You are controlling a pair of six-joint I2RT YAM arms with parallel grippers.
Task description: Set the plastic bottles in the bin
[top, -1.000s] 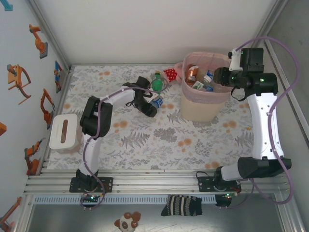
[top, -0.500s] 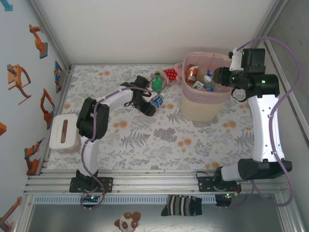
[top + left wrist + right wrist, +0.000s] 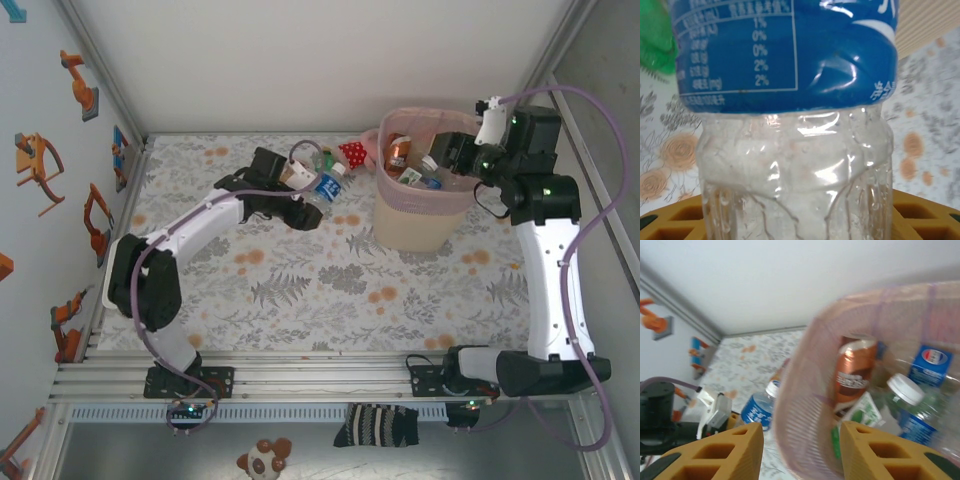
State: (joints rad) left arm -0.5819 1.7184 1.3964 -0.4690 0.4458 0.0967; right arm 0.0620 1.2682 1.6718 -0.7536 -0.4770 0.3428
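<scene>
A bottle (image 3: 328, 188) is left of the bin (image 3: 420, 232), perhaps five bottles (image 3: 421, 178) inside.

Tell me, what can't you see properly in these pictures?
Left wrist view: the blue-label bottle is too close; its cap is cut off by the top edge.
Right wrist view: blurred, so the label on the brown bottle in the bin is unreadable.
Top view: the bin's wall hides whatever lies deeper.

The floral table (image 3: 330, 290) carries the bin (image 3: 415, 230), a green bottle (image 3: 323, 162) and red pouch (image 3: 352, 152).
</scene>
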